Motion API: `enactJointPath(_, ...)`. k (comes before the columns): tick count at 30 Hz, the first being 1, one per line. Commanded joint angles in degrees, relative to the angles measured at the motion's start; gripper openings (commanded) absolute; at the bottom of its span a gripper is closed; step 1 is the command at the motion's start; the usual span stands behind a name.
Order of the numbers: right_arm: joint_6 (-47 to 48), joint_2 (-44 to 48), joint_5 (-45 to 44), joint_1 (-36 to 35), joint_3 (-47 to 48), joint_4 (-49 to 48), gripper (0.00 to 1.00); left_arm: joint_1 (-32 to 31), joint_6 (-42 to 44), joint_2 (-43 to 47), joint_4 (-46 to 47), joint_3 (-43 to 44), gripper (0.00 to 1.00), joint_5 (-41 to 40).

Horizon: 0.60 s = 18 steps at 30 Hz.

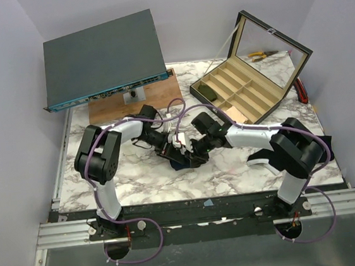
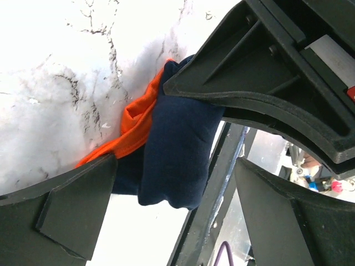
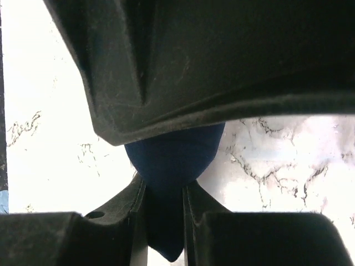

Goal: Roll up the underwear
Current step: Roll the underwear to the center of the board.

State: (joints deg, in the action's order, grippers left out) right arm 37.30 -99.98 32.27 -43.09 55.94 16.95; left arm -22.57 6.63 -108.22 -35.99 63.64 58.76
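Navy underwear (image 2: 175, 158), orange-trimmed, bunched mid-frame on the marble table (image 1: 138, 181).
The right gripper (image 3: 164, 219) pinches a navy fold; orange shows only in the left wrist view, where the left gripper (image 2: 175, 185) is spread wide.

My left end effector (image 1: 168, 150) and right end effector (image 1: 196, 149) meet nose to nose at the middle of the marble desk (image 1: 144, 181), both over the underwear (image 1: 182, 163), a small dark bundle; their grip I cannot make out here.
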Motion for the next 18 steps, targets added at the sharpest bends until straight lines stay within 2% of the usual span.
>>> enactJointPath(1,-3.06,-5.37,-2.48,0.14,-3.97,16.89,0.01,1.81,6.90,6.09,1.65,1.95,0.99,5.28)
enactJointPath(18,-4.33,-8.55,-3.70,0.15,-2.86,17.55,0.01,5.66,15.14,8.75,-10.00,4.06,0.98,-2.28)
